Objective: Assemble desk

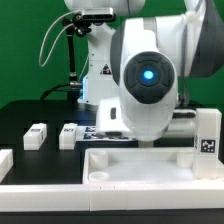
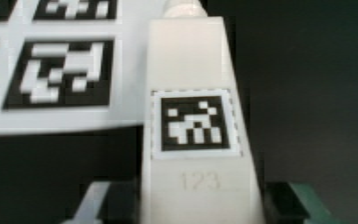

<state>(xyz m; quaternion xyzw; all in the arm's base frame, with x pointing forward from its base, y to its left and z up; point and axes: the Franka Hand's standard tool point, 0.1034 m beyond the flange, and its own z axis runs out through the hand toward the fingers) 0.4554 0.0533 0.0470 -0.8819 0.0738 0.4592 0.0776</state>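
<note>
In the wrist view a white square leg post (image 2: pixel 195 110) with a black-and-white tag runs lengthwise between my gripper's (image 2: pixel 197 202) jaws. Both fingers (image 2: pixel 108 200) press against its sides, so the gripper is shut on it. The post lies over the dark table beside the marker board (image 2: pixel 51 70). In the exterior view the arm's body hides the gripper and this post. The desk slab (image 1: pixel 150 150), white with a raised rim and recessed middle, lies in front of the arm. Two more leg posts (image 1: pixel 36 136) (image 1: pixel 68 134) rest at the exterior view's left.
Another tagged white post (image 1: pixel 207 135) stands upright at the exterior view's right. A long low white rail (image 1: pixel 100 196) runs along the front edge, with a white piece (image 1: pixel 5 162) at the far left. The arm's base (image 1: pixel 95 70) rises behind.
</note>
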